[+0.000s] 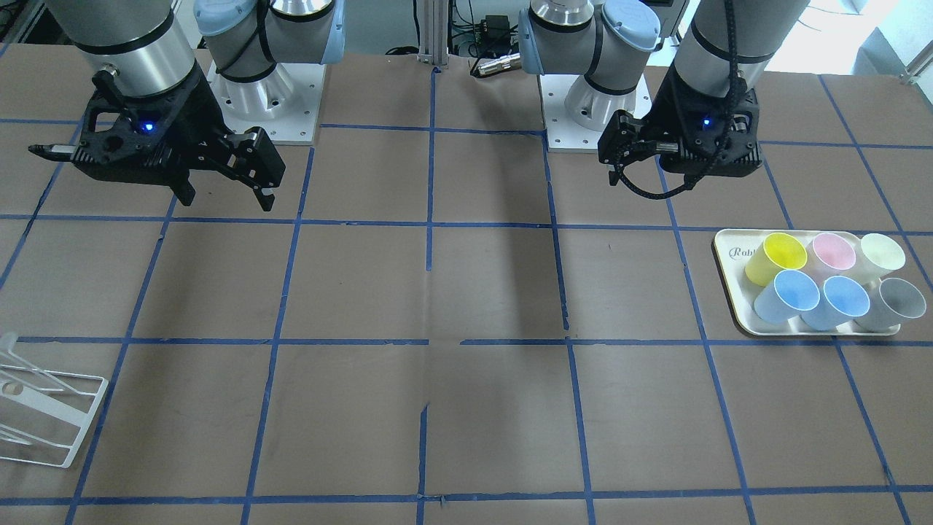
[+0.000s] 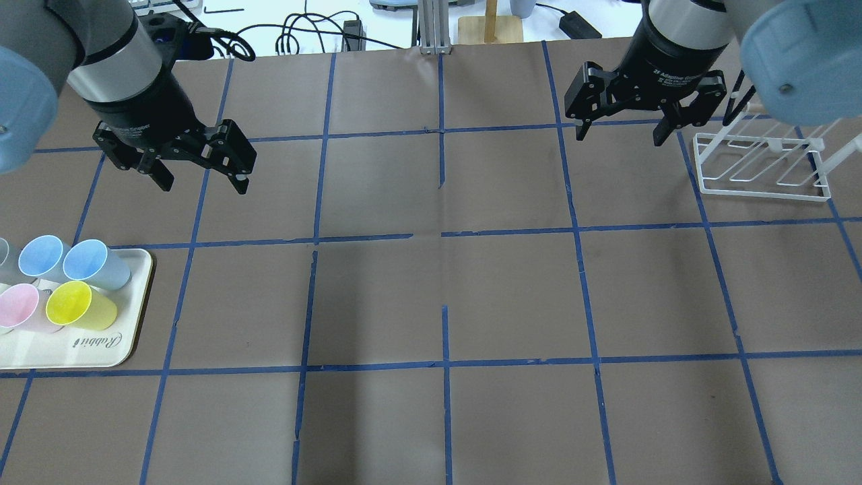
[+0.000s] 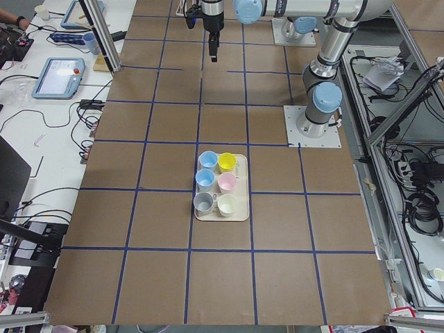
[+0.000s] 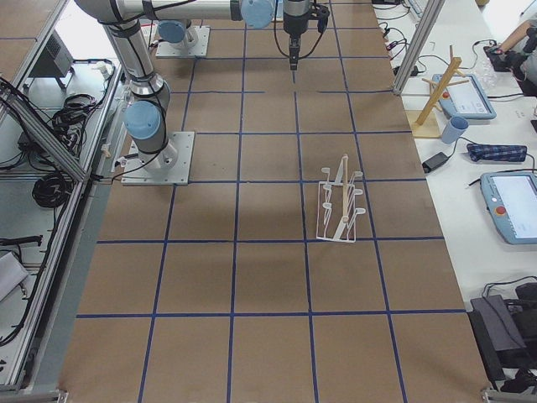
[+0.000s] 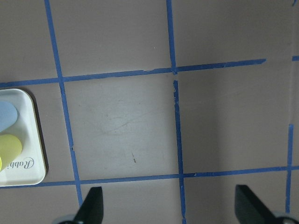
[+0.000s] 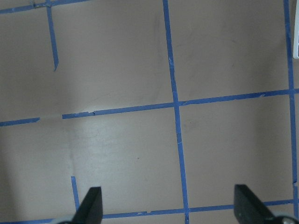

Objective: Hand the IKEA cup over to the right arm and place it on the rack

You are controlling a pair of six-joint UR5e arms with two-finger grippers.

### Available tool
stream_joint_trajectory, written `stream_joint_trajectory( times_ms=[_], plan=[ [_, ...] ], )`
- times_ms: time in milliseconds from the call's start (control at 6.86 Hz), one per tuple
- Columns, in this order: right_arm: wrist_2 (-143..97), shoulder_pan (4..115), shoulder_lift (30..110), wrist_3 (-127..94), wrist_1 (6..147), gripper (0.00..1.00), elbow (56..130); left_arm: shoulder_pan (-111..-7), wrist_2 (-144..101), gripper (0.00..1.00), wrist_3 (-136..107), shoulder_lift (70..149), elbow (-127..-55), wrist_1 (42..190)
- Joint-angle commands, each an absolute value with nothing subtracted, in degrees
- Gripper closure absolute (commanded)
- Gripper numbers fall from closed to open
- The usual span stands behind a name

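**The IKEA cup (image 2: 94, 264) waits on the tray; nothing has been picked up yet.**

We see the cup packed in with its neighbours on the cream tray (image 2: 101, 355), close beside a second pale blue cup (image 2: 40, 256) and the yellow cup (image 2: 74, 303). We cannot tell which blue one is meant. It sits well off to the outer side of the left gripper (image 2: 203, 182), which hangs above bare table with its fingers spread and nothing between them. The right gripper (image 2: 619, 135) is just as wide and empty, with the rack (image 2: 764, 196) just beside it on its outer side. We judge this to be the first step, the left arm's reach. The left gripper must next cross over the tray and come down around the cup without knocking its neighbours. It should also leave enough of the wall free for the right gripper to take.
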State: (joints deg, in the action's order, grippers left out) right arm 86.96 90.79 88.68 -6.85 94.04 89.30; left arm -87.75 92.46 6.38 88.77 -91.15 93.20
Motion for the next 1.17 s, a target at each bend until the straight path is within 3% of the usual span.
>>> stream_joint_trajectory(
  times_ms=[0,1021],
  plan=[
    [86.92,90.79,88.68,-6.86,94.04,0.00,89.30,-87.80,92.64,0.00,6.42,89.38,-91.23,93.43],
    [86.92,90.79,88.68,-6.94,94.04,0.00,89.30,-86.06,92.81,0.00,9.82,90.70,-91.14,91.42]
  ],
)
